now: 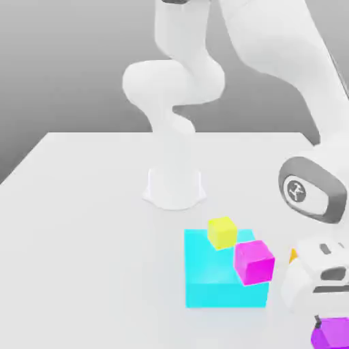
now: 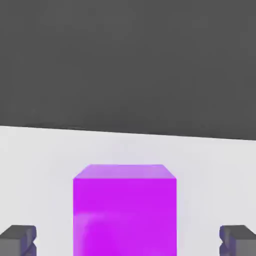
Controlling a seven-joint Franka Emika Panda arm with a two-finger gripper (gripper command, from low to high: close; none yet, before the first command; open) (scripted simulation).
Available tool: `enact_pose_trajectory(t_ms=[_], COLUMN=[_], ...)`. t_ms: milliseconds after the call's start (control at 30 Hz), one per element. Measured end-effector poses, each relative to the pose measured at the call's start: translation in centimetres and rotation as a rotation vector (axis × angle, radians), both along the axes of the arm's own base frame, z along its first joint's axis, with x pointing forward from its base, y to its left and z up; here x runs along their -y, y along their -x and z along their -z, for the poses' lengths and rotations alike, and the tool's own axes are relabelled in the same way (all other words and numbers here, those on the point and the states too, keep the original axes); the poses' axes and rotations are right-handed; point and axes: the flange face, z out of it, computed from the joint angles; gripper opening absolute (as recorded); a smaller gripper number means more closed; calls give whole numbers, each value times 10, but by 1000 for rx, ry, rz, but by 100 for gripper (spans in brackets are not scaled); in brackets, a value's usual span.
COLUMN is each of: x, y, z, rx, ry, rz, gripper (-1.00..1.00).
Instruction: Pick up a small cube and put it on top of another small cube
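Hand view shows us a purple cube (image 2: pixel 125 212) on the white table (image 2: pixel 40 165), standing between the two dark fingers (image 2: pixel 19 240), which are wide open and do not touch it. From the exterior view we see the gripper (image 1: pixel 320 310) low at the right edge, just above this cube (image 1: pixel 332 334). Well apart to the exterior view's left, a yellow cube (image 1: pixel 221 232) and a magenta cube (image 1: pixel 254 262) rest on a big cyan block (image 1: pixel 211 276).

no words, labels or numbers can be read. the one sign is a small round emblem on the dark cap of the arm's wrist joint (image 1: pixel 298 189), above the hand; its mark is not legible.
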Motion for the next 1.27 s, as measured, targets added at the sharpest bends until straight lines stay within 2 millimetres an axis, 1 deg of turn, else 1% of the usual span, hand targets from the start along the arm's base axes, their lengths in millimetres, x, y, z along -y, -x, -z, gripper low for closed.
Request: enact_pose_trajectory(t_ms=[167,200,233,267,367,533,767,1000,1033,1067,1167,1200,1267], x=[0,0,0,0,1,27,71,113,116,118,119,119,119], y=[0,0,0,0,1,21,61,110,113,114,116,117,117], z=[0,5,0,-11,-52,-98,-146,-179,-174,-165,-128,-121,-121], rx=[1,1,1,1,0,-2,-4,-2,-2,-1,-1,-1,-1], ry=[-2,-2,-2,-2,-1,16,24,3,1,1,1,0,0], rz=[0,0,0,0,-2,-33,-67,-96,-98,-98,-99,-99,-99], gripper=[-100,-100,-100,-100,-100,-100,-100,-100,-100,-100,-100,100,100])
